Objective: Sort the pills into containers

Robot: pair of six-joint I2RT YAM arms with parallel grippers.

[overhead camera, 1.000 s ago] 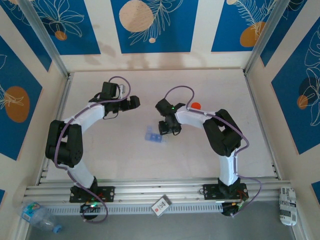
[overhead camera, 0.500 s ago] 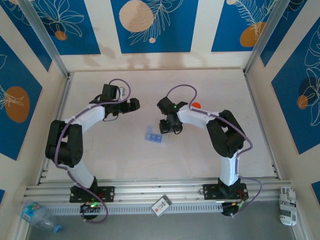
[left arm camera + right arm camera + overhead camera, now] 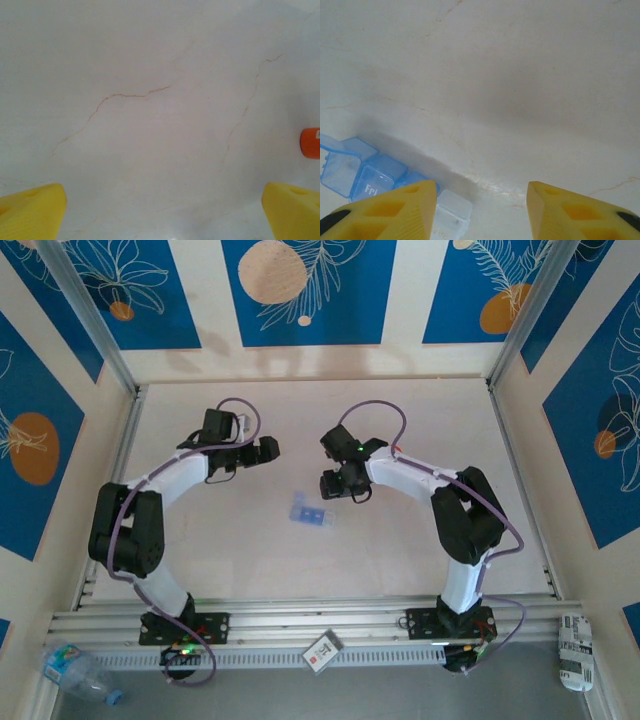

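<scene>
Your left gripper (image 3: 266,448) hangs over bare table (image 3: 190,405) on the left of the workspace. Its yellow fingers (image 3: 31,211) are spread wide with nothing between them. Move your eye rightward to the middle of the table and you find the containers (image 3: 308,512). They form a pale-blue, see-through strip of joined square compartments, lying flat and well apart from that left claw. Just to the right of the strip and a little further back sits your right gripper (image 3: 337,486), jaws partly apart and holding nothing. From its wrist camera the containers (image 3: 370,172) lie just beside the left-hand finger, low in the corner, and bare table shows in the gap.

Judge the strip as light, thin, stiff plastic, likely to skate on this smooth top if you nudge it. Take it across its narrow width, over the outer walls. Avoid what looks like a raised lid (image 3: 335,145) on the end compartment, which would probably flex or snap shut. The pills should be tiny, hard and quick to roll, so pinch one with the very fingertips and close gently.

Now the trouble: the pills are too small to pick out with any certainty at this range. In the right wrist view, the strip's near end is cut off by the frame and by the finger. An orange bottle (image 3: 311,143) is sliced by the right edge of the left wrist view, so you cannot tell its cap or contents.
</scene>
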